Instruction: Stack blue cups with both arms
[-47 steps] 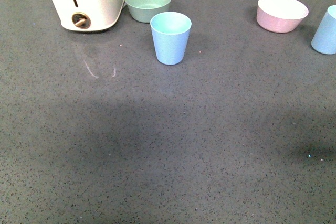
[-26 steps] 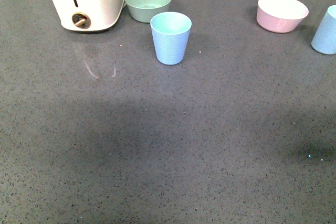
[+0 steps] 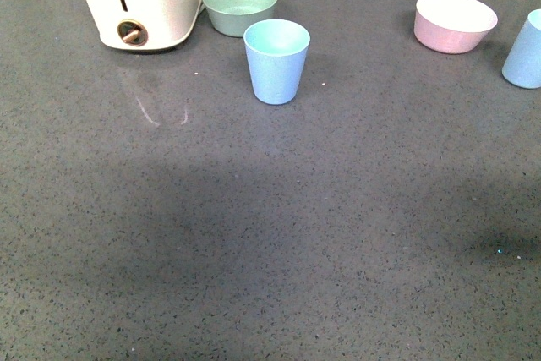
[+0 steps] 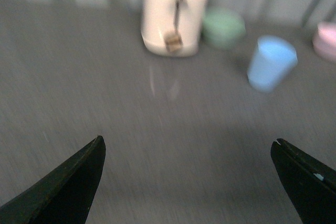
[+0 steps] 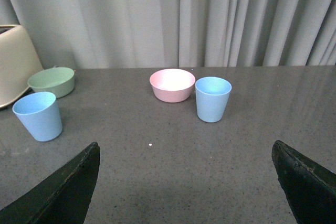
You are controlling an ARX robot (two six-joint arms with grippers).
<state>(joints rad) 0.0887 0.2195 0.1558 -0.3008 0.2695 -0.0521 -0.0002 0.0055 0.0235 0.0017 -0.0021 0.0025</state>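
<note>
Blue cups haven't budged this past second: one cup sits just beside the pink bowl, the second cup well apart from it on the counter. What's changed is that my left wrist view is smeared, so I reckon that arm's started moving. My left claw and right claw are both spread wide, holding nothing, so the stacking hasn't started.

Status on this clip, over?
Left gripper open, empty; right gripper open, empty. Centre light-blue plastic cup and right light-blue plastic cup upright, apart, unstacked. Round pink bowl near right cup.
</note>
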